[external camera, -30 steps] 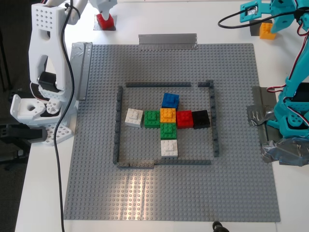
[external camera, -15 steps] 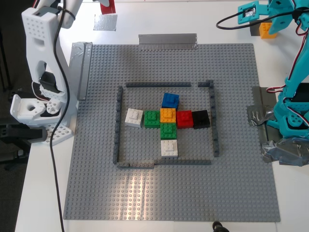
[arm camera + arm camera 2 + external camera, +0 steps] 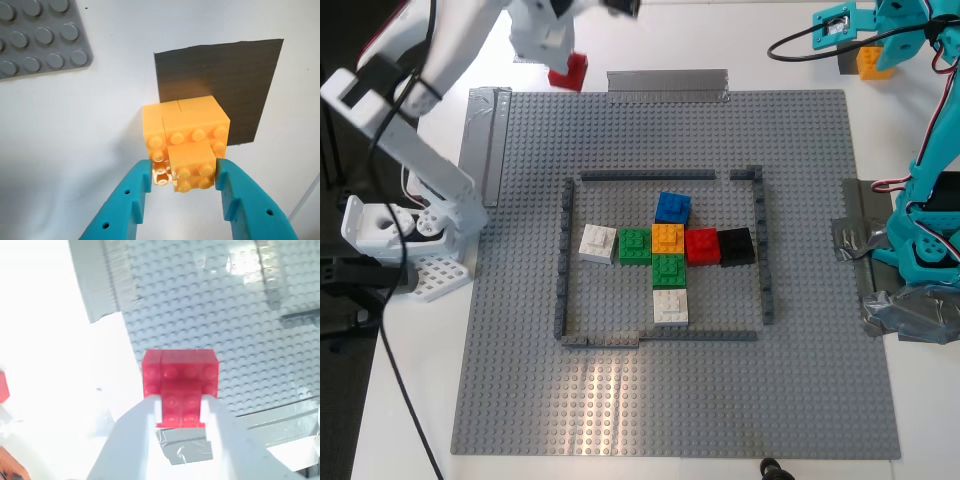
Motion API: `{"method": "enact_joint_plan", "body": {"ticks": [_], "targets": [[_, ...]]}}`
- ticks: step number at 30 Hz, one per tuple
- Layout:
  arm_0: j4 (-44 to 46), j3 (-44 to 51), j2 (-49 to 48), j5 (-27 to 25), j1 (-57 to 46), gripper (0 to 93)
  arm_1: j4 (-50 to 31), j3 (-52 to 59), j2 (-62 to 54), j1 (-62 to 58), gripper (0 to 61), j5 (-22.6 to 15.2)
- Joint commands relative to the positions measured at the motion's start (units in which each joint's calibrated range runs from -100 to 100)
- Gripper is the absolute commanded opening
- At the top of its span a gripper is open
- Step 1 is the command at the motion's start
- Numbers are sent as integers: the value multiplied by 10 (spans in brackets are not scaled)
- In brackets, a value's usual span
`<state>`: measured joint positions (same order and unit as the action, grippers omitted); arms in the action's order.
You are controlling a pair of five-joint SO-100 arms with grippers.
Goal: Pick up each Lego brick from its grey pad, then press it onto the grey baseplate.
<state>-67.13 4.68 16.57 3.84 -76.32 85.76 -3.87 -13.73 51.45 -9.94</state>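
My first gripper (image 3: 182,172), teal, closing on orange brick (image 3: 185,132); my second gripper (image 3: 181,407), white, arm stretched forward, clamped on red brick (image 3: 180,375).

The red brick (image 3: 568,71) hangs tilted just off the grey baseplate's (image 3: 520,350) far edge, clamped in my second gripper (image 3: 181,405). The orange-yellow brick (image 3: 871,62) sits beyond the baseplate's far corner on its dark grey pad (image 3: 235,80), between my first gripper's (image 3: 182,177) jaws

The white surface (image 3: 410,400) carries the large grey baseplate (image 3: 620,410), fixed with silver tape strips (image 3: 667,84) at its edges. A dark grey pad (image 3: 235,75) lies on the surface beyond the baseplate's corner, under an orange-yellow brick (image 3: 185,127).
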Motion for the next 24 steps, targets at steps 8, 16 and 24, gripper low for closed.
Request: {"method": "enact_joint_plan", "body": {"ticks": [8, 16, 24], "targets": [[-2, 61, -3, -7, -6, 0, -35, 149, -155, -189, 1, 131], [-31, 40, -40, -54, 0, 0, -68, 123, -112, -286, 1, 210], [-164, 19, -202, -121, 27, 0, -204, 130, -64, -316, 1, 231]]}}
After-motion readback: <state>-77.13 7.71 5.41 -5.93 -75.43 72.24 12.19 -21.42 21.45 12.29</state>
